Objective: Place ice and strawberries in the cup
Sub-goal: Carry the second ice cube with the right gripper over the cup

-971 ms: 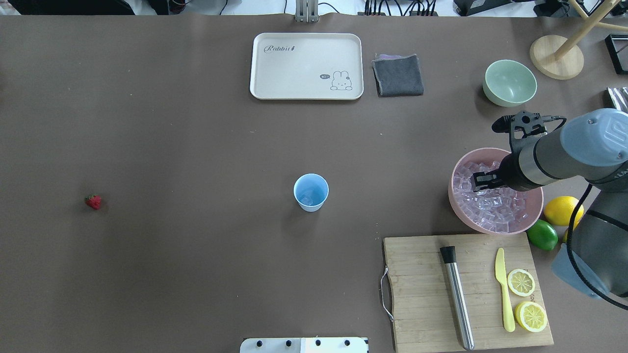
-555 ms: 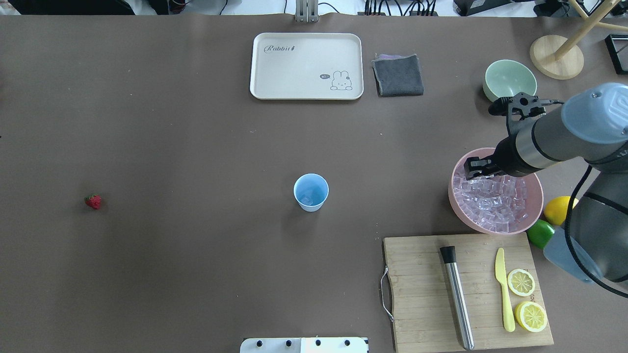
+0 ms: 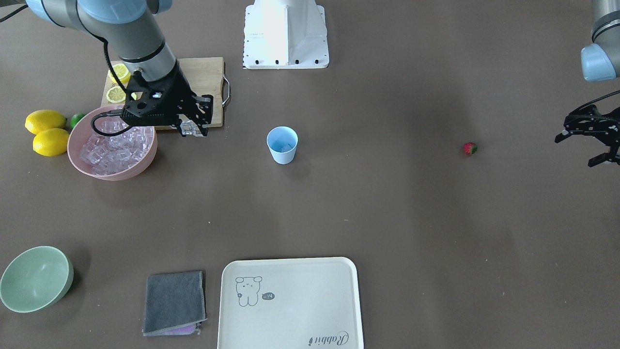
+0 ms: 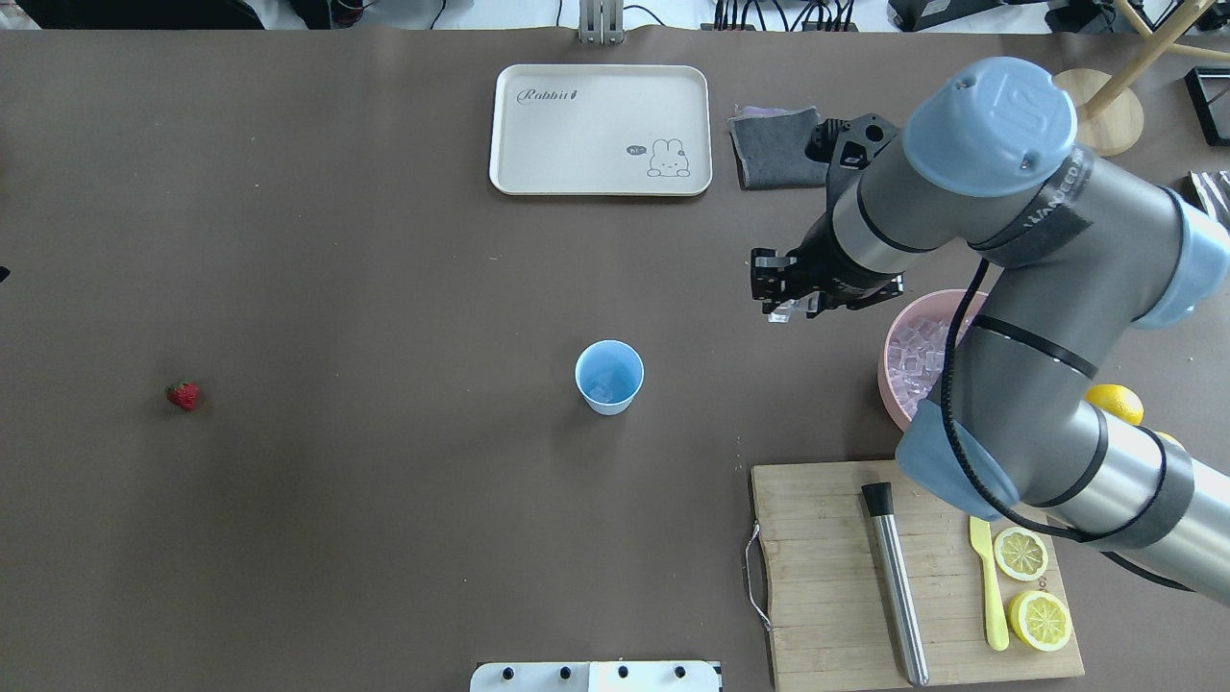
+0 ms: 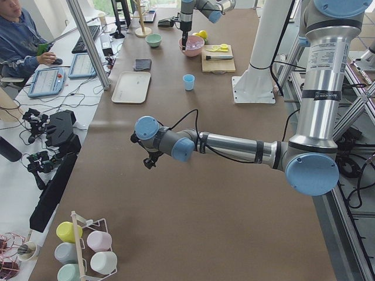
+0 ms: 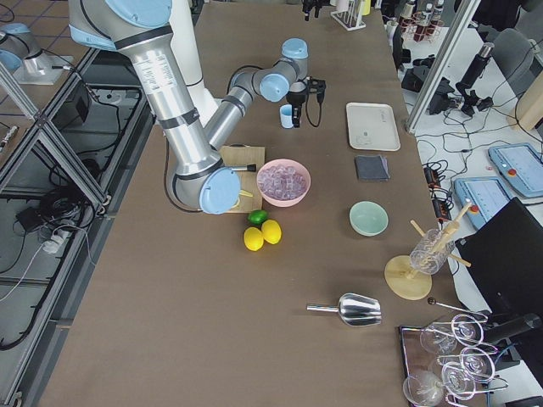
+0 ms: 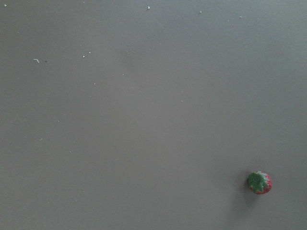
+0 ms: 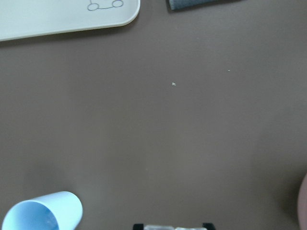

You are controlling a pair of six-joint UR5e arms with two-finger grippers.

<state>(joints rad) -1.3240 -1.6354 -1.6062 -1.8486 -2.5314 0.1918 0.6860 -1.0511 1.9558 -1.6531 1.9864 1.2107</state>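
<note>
The light-blue cup (image 4: 609,377) stands upright mid-table with one ice cube inside; it also shows in the front view (image 3: 282,144) and the right wrist view (image 8: 41,215). My right gripper (image 4: 783,303) is shut on an ice cube (image 3: 189,129), held in the air between the cup and the pink bowl (image 4: 889,375) of ice (image 3: 111,145). The strawberry (image 4: 183,395) lies alone on the table far to the left and shows in the left wrist view (image 7: 259,182). My left gripper (image 3: 575,151) hovers open and empty beyond the strawberry (image 3: 469,148).
A wooden cutting board (image 4: 826,577) holds a steel muddler (image 4: 896,586), a yellow knife and lemon halves. Lemons (image 3: 46,131) and a lime sit beside the pink bowl. A cream tray (image 4: 601,130), grey cloth (image 4: 769,154) and pale-green bowl (image 3: 34,278) lie at the far side.
My right gripper has lifted out of the pink bowl with an ice cube and swung left, toward the cup. The cup and strawberry have not moved.
</note>
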